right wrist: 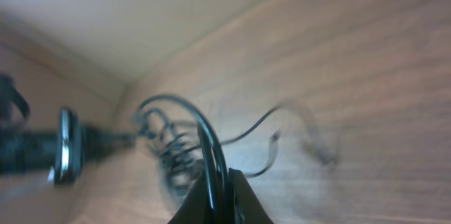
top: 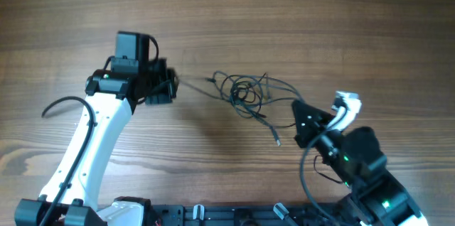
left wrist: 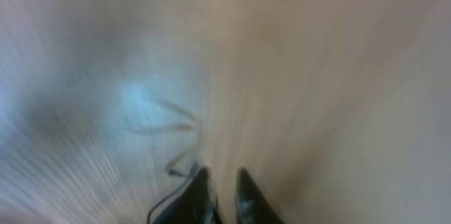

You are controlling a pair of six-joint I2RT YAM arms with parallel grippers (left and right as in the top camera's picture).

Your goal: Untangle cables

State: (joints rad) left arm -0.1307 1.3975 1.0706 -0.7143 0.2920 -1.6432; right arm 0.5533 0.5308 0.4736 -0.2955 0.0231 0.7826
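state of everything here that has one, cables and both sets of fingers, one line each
cables: tangled in a loose knot, strands trailing out to both sides
left fingers: slightly apart, nothing seen between them, one strand just beside them; view is blurred
right fingers: shut on a strand of the cables

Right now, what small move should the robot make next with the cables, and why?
Probably draw the right pincer away from the left pincer: it is shut on one strand, and the cables lie tangled between them, so tension may loosen the loops.
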